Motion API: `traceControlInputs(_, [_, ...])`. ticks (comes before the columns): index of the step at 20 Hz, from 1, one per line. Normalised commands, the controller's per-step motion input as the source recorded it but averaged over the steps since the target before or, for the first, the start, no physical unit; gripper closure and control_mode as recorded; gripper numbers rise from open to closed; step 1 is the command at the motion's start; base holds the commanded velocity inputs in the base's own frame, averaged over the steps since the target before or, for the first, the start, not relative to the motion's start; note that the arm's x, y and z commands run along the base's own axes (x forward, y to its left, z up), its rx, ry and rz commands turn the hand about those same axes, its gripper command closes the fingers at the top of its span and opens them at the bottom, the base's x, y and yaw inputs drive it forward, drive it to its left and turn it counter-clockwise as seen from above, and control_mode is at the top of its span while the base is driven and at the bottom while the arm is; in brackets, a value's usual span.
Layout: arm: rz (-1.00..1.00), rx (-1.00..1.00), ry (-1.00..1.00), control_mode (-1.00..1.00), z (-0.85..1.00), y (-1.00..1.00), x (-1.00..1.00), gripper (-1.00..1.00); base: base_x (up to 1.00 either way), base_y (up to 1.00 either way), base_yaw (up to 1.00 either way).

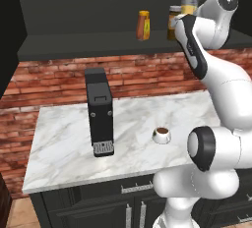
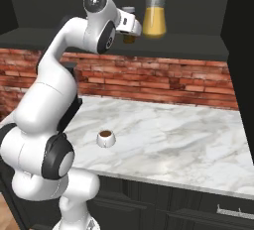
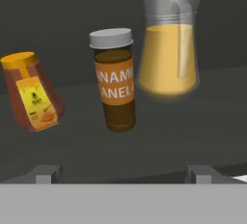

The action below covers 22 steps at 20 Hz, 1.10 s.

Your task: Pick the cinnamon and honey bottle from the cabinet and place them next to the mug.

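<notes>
On the dark cabinet shelf (image 1: pixel 98 42) stand the honey bottle (image 3: pixel 31 92), amber with a yellow cap, and the cinnamon (image 3: pixel 115 85), a brown jar with an orange label and a grey lid. My gripper (image 3: pixel 123 172) is raised to shelf height and is open, its fingertips (image 3: pixel 46 172) wide apart. The cinnamon stands ahead of it, centred between the fingers and apart from them. In the left base view the honey bottle (image 1: pixel 143 25) is to the left of the cinnamon (image 1: pixel 173 20), which my arm partly hides. The white mug (image 1: pixel 161 134) of dark liquid sits on the marble counter (image 1: pixel 64 138) below.
A glass pitcher (image 3: pixel 169 49) of orange liquid stands close to the right of the cinnamon on the shelf. A tall black coffee machine (image 1: pixel 100 111) stands on the counter to the left of the mug (image 2: pixel 105 138). A brick wall (image 2: pixel 173 78) backs the counter.
</notes>
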Motion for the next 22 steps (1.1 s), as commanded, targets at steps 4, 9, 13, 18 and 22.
traceControlInputs(4, [0.00,0.00,0.00,-1.00,0.00,0.00,0.23,-1.00,0.00,0.00,0.00])
traceControlInputs(9, [0.00,0.00,0.00,-1.00,0.00,0.00,0.34,-1.00,0.00,0.00,0.00])
traceControlInputs(13, [0.00,0.00,0.00,-1.00,0.00,0.00,0.23,-1.00,0.00,0.00,0.00])
traceControlInputs(18, [0.00,0.00,0.00,-1.00,-0.01,0.02,0.19,-1.00,0.00,0.00,0.00])
traceControlInputs(22, [0.00,0.00,0.01,-1.00,0.00,0.00,0.15,-1.00,0.00,0.00,0.00])
